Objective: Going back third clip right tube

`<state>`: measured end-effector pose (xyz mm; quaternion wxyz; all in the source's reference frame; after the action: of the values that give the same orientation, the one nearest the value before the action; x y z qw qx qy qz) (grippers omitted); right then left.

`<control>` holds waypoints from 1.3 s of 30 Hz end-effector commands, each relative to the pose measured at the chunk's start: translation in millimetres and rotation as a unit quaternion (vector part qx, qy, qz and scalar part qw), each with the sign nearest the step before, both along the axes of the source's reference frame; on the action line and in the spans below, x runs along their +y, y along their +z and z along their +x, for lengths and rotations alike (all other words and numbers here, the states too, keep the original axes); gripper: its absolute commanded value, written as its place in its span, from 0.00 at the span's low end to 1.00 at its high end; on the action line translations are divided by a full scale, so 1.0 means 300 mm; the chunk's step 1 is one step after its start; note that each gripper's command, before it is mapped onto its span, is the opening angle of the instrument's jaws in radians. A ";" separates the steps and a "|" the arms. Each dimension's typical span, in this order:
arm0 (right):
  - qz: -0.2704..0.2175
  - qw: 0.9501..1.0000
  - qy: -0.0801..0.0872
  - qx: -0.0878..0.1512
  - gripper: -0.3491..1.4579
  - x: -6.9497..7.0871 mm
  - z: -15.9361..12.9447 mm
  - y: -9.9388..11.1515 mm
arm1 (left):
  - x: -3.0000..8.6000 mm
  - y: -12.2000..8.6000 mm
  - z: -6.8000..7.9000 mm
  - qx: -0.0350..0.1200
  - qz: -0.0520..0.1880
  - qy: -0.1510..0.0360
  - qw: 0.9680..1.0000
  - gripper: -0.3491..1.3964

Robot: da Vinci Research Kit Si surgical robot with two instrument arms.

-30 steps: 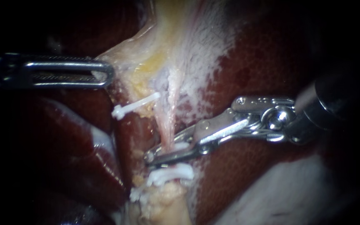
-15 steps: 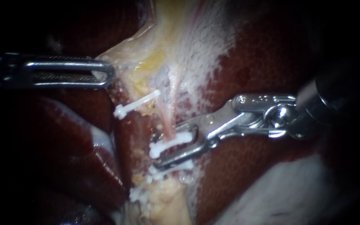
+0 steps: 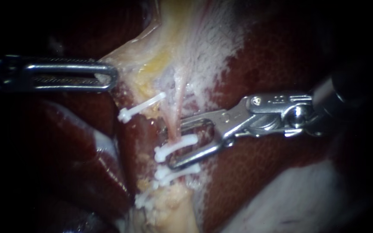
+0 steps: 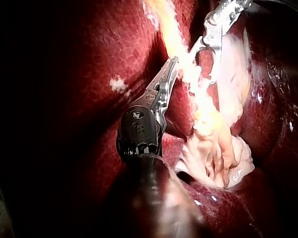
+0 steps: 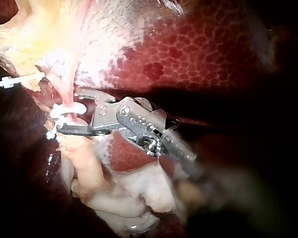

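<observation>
Currently right silver instrument (image 3: 177,143), shaft entering from right, is holding jaws spread, straddling white plastic clip (image 3: 175,147) sitting across thin pink tube (image 3: 174,125). Just nearer, second white clip (image 3: 175,172) is lying on same tube; further left, third white clip (image 3: 141,108). At far left, left slotted steel instrument (image 3: 109,77) is pinching, jaws pressed together, edge of pale yellowish tissue flap (image 3: 160,60) over dark red liver (image 3: 273,56).

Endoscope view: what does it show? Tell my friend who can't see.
The right instrument is open around a white clip on a thin pink tube. The left instrument grips pale tissue; dark red liver lies around.
</observation>
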<state>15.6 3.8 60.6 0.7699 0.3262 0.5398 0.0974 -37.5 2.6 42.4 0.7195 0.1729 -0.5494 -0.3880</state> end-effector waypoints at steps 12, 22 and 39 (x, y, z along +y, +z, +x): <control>-0.034 0.999 0.020 -0.003 0.52 0.0051 -0.0232 -0.0087 | 0.0007 0.0014 0.0002 0.000 0.000 0.000 1.000 0.00; -0.051 0.998 0.039 -0.013 0.52 0.0081 -0.0325 -0.0171 | 0.0010 0.0037 0.0001 0.000 -0.001 0.000 1.000 0.00; -0.049 0.998 0.044 -0.016 0.52 0.0067 -0.0318 -0.0198 | -0.0034 0.0244 -0.0122 0.007 -0.010 0.010 1.000 0.00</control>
<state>6.1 5.8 54.6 0.7887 0.2618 0.5453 0.1100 -41.4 1.6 50.1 0.7291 0.1671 -0.5473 -0.3754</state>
